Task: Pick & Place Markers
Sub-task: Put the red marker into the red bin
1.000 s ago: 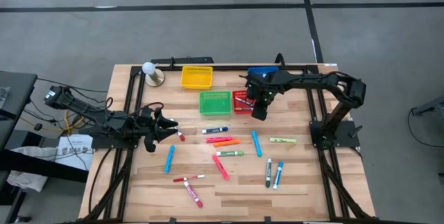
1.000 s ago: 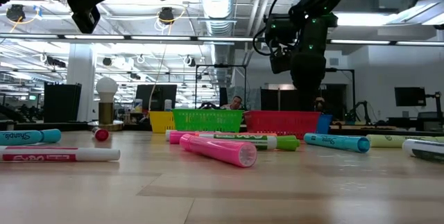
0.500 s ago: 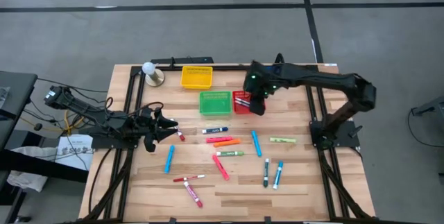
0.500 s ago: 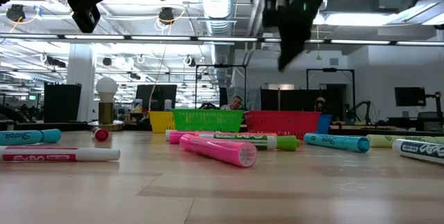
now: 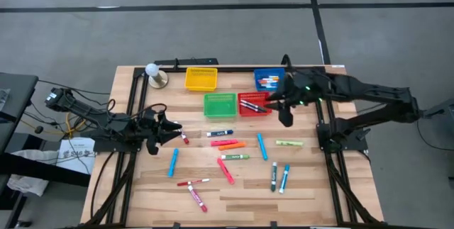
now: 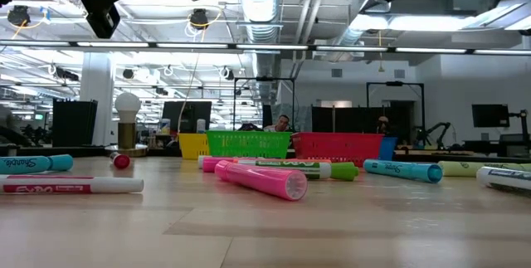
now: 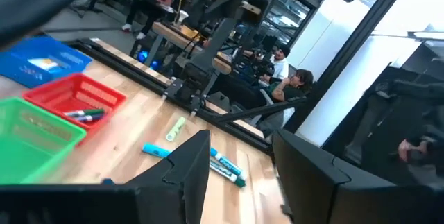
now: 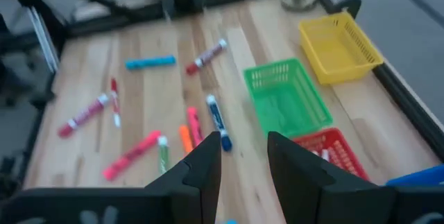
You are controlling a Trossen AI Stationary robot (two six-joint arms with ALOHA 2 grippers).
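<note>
Right hand (image 5: 285,118) empty with fingers apart just right of the red basket (image 5: 253,104), left hand (image 5: 174,133) parked open well to its left, markers (image 5: 230,144) scattered below it on the bench (image 5: 142,186), so risk of nudging crowded neighbours on the next grab.

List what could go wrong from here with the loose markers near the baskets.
1. The orange marker and pink marker lie touching; a grab at one may drag the other.
2. The right pincer hangs empty close to the red basket; a low swing could knock it.
3. The red-capped marker lies right by the waiting left pincer and could get nudged.
</note>
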